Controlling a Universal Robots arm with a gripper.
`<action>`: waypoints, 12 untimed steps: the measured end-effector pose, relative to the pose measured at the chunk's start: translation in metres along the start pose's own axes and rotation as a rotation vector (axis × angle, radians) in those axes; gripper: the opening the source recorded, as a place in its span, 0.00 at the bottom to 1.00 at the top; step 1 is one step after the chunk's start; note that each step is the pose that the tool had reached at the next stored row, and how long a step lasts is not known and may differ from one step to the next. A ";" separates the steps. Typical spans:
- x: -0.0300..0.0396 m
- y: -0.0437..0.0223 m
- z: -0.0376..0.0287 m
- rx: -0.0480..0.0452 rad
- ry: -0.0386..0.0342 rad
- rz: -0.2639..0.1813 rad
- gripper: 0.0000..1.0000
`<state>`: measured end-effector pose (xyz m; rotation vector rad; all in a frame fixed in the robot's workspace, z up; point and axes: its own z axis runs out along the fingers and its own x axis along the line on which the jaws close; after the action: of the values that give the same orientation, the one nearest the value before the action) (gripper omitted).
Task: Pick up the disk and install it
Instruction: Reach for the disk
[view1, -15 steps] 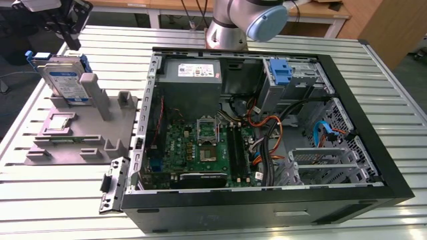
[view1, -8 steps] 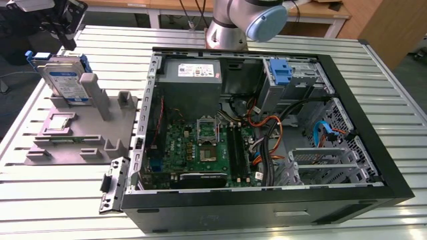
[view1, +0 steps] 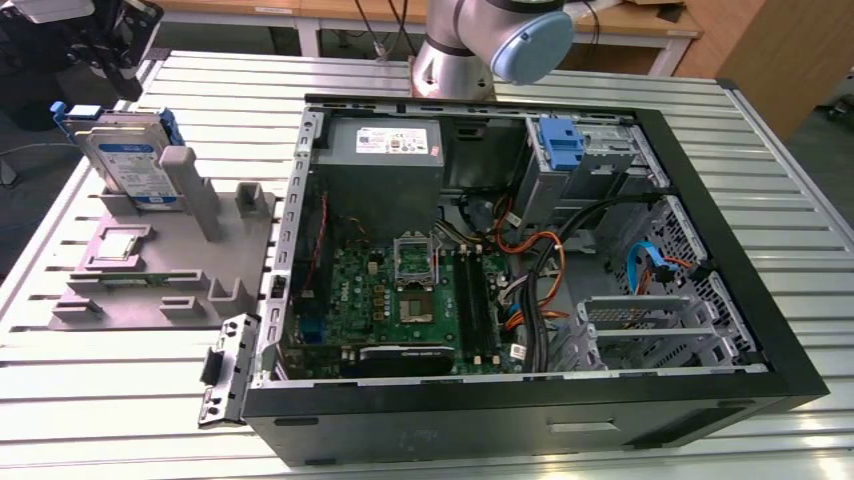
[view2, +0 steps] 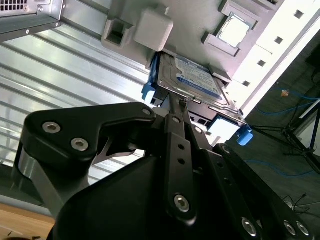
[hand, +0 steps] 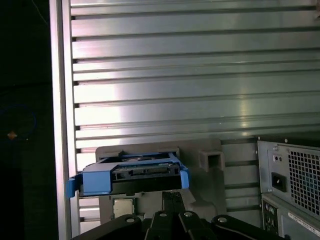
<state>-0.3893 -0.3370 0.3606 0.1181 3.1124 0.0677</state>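
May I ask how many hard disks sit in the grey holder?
1. The disk stands in the grey holder, at the exterior view's left of the case; another might hide behind it.

Open computer case (view1: 534, 425), grey stand (view1: 134, 290) beside it; slatted metal table (view1: 107, 400)

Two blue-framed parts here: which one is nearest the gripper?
The disk, standing on edge in the grey fixture outside the case, right ahead of the gripper in the second wrist view. The other, the blue-handled bay, sits inside the case.

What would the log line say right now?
disk: upright in grey holder | gripper: close to disk | computer case: open, disk not installed
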 end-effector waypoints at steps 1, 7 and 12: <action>0.0012 0.0000 0.0001 0.0001 0.0001 0.000 0.10; 0.0086 0.0002 0.0008 0.0001 0.0001 0.000 0.10; 0.0154 0.0003 0.0016 0.0000 0.0000 0.000 0.10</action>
<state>-0.4046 -0.3354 0.3586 0.1180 3.1124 0.0677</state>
